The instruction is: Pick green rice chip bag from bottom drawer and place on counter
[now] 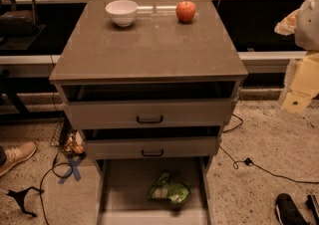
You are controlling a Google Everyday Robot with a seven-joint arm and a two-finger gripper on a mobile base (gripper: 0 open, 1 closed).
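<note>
The single camera stands in front of the drawer cabinet, higher than the counter (149,45), and looks forward and down, so the whole top slab shows and the pulled-out bottom drawer (124,184) is cut off by the lower edge. It is near enough for the cabinet to fill most of the width, with strips of floor on both sides. The gripper (297,97) hangs at the right edge, beside the cabinet, partly out of view.

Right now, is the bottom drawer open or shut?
Open: bottom drawer is pulled out, green rice chip bag lying on its floor. The gripper is at the right edge.
</note>
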